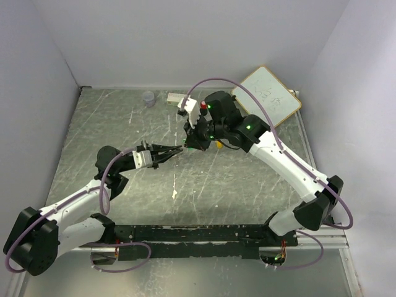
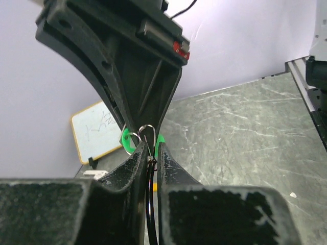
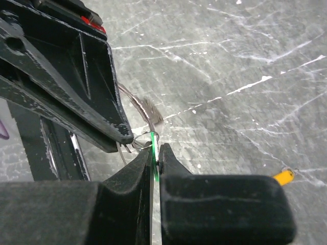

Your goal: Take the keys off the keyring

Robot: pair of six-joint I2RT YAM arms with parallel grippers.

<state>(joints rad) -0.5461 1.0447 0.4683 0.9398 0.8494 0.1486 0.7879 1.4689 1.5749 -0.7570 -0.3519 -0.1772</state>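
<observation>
Both arms meet mid-table, tip to tip. Left gripper (image 2: pixel 152 153) is clenched on the thin silvery wire keyring (image 2: pixel 146 128), with the wire running down between its fingers. Right gripper (image 3: pixel 155 153) is clamped on the flat green-headed key (image 3: pixel 153 145), held edge-on between its pads and still threaded on the ring. Ring and green key are both held up off the grey marbled table (image 1: pixel 247 185). A yellow-orange key (image 3: pixel 282 176) lies loose on the table just beside the right gripper. A small white-faced whiteboard (image 1: pixel 267 94) sits at the far right corner.
</observation>
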